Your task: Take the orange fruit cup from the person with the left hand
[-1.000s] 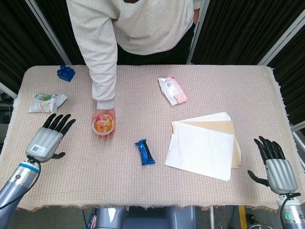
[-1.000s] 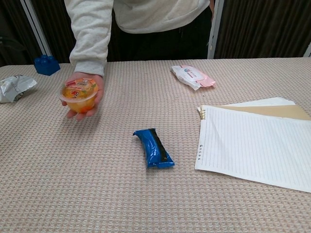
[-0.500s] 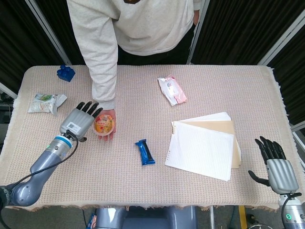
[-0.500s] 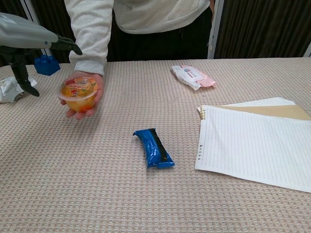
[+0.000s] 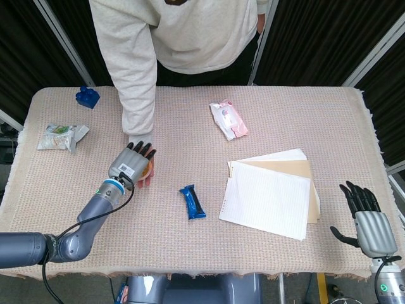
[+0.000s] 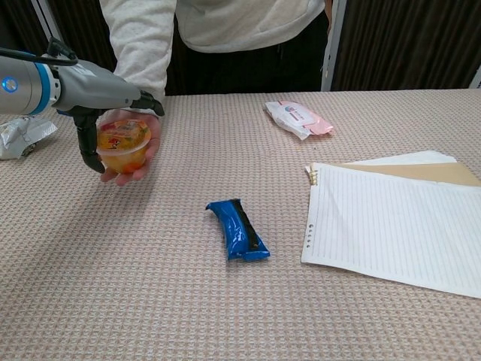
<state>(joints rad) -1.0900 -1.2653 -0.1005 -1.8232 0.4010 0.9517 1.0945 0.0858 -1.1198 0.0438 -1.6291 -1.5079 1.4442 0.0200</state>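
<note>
The orange fruit cup (image 6: 124, 144), clear plastic with a printed lid, rests on the person's upturned palm (image 6: 145, 159) above the table's left side. My left hand (image 6: 105, 93) arches over the cup. Its thumb hangs down beside the cup's left wall and its fingers (image 6: 148, 102) reach across the far rim, not visibly closed on it. In the head view my left hand (image 5: 130, 163) covers nearly the whole cup. My right hand (image 5: 367, 219) lies open at the front right corner, fingers apart, holding nothing.
A blue snack bar (image 6: 238, 229) lies mid-table, and lined paper sheets (image 6: 398, 222) lie to the right. A pink wipes packet (image 6: 298, 119) sits at the back. A crumpled packet (image 5: 61, 137) and a blue brick (image 5: 87, 97) sit far left. The person's sleeved arm (image 5: 139, 76) reaches in from behind.
My left hand swept from the table's left edge rightwards and now sits over the cup on the person's palm. The cup, the person's hand and my right hand stayed put.
</note>
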